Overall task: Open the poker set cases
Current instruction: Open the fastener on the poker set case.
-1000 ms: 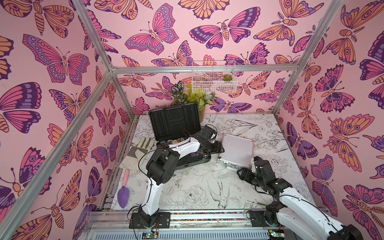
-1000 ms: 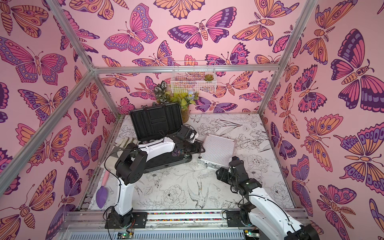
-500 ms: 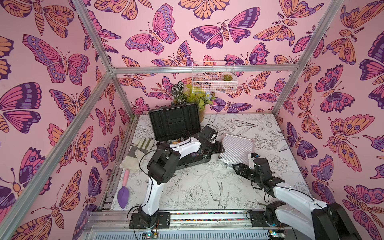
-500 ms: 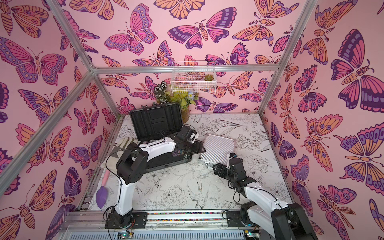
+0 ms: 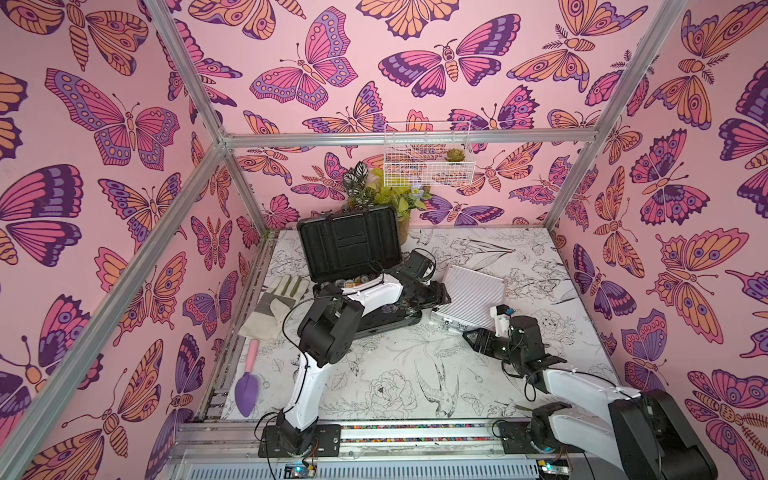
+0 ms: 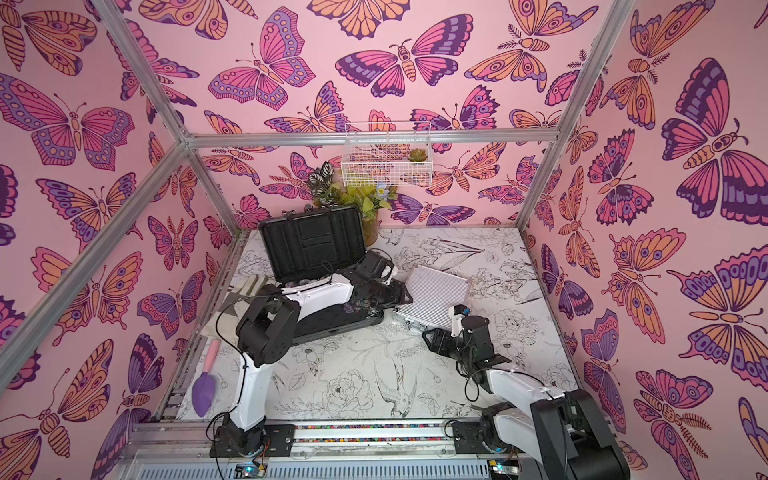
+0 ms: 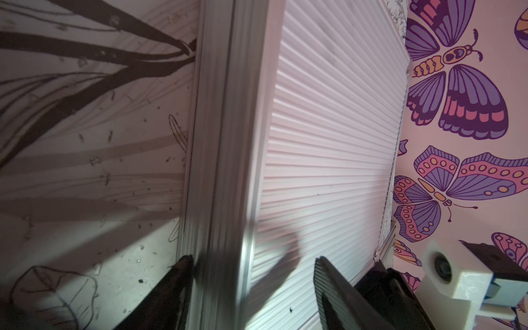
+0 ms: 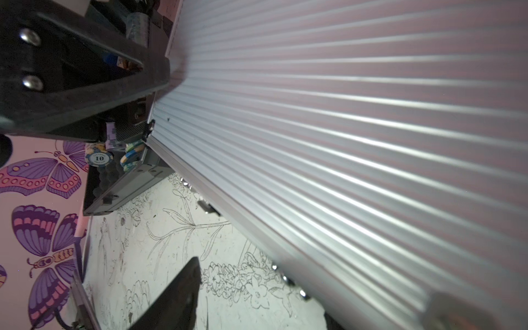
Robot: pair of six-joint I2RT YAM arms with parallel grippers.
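Top views both show the flower-printed bench (image 5: pixel 415 374) with the dark grey case (image 5: pixel 351 245) toward its back left corner. That case is open. Its lid stands upright on the hinge side nearest the back edge, with the black inside facing the front edge. Its long axis runs alongside the back edge, and the left arm lies across its base.

Just beside it to the right, near the bench's middle, sits the smaller aluminium case (image 5: pixel 473 297). It is silvery-pink and finely ribbed, the ribs running parallel to its latch side, which faces the front edge. Its lid is tilted up ajar, and the right wrist view shows poker chips (image 8: pixel 100 158) in the dark grey case beyond it.

The left gripper (image 7: pixel 253 260) has one finger on the lid's ribbed top and one against the rim at its left edge. It seems to be pinching the lid, though that view is blurred. The right gripper (image 5: pixel 469 336) hovers just in front of the latch side, fingers spread apart over the bench.
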